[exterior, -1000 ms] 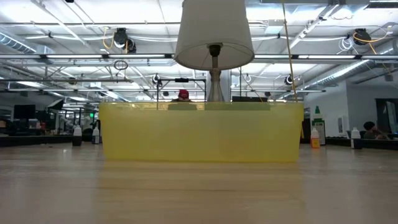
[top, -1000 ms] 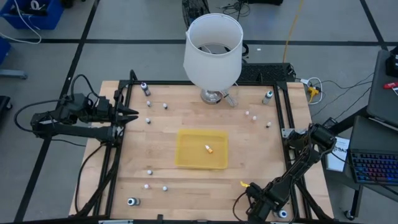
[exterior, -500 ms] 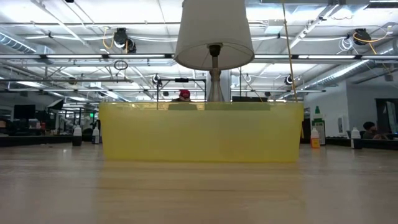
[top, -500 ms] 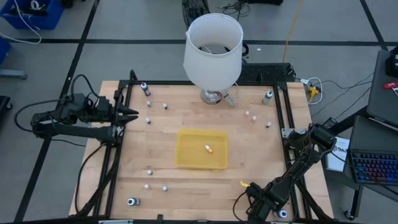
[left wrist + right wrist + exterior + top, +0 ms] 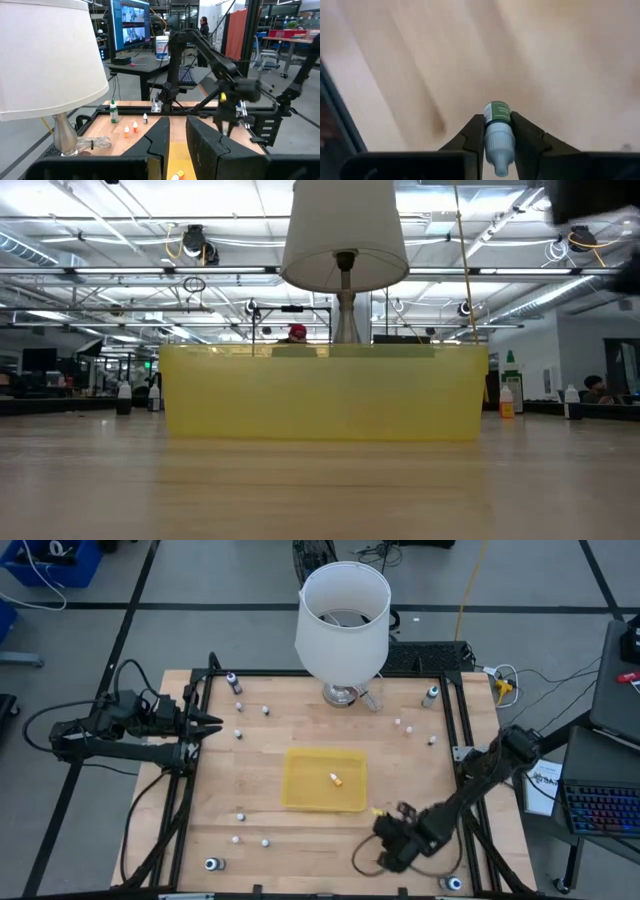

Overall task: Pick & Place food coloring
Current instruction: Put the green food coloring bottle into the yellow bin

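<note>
Since half a sec ago your right gripper (image 5: 392, 848) has swung off the table's near-right corner toward the yellow tray (image 5: 300, 790), fingers clamped on a small green-labelled bottle (image 5: 497, 136). Risk: it's pinched only at the neck w/ cap poking out, so a fast swing could twist it loose short of the tray. Left gripper (image 5: 212, 723) is parked slightly open at the left edge.

Tiny food coloring bottles (image 5: 265, 710) scattered all over the worktop (image 5: 400, 780), mostly upright, well apart. One white-capped orange bottle (image 5: 335, 778) lying flat inside the yellow tray (image 5: 300, 795). One whitish green-labelled bottle (image 5: 497, 132) pinched between the right pincer (image 5: 497, 131) fingers, above the wood.
</note>
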`<action>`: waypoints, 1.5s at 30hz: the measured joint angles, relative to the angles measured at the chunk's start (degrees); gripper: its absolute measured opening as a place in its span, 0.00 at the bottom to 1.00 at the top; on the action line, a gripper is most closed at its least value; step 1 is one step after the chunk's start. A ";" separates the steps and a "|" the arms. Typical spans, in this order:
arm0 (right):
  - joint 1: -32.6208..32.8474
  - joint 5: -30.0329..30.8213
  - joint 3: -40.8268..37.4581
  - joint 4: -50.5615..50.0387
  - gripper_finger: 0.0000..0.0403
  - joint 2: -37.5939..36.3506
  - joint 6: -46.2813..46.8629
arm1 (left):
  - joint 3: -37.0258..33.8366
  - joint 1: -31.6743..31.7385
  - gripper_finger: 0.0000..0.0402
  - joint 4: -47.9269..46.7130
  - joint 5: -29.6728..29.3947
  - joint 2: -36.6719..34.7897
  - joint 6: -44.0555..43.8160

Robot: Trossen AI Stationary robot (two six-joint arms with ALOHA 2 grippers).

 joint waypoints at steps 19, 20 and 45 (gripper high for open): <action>-37.23 -1.22 28.19 -15.20 0.14 -5.51 -64.43 | -0.01 0.00 0.17 0.00 -0.02 -0.02 0.00; -37.96 -1.24 31.77 -18.46 0.14 -2.83 -65.43 | 0.01 0.00 0.17 0.00 -0.02 0.00 0.00; -43.57 -9.43 20.47 -12.28 0.14 16.22 -71.85 | -0.01 0.00 0.17 0.00 -0.01 0.00 0.00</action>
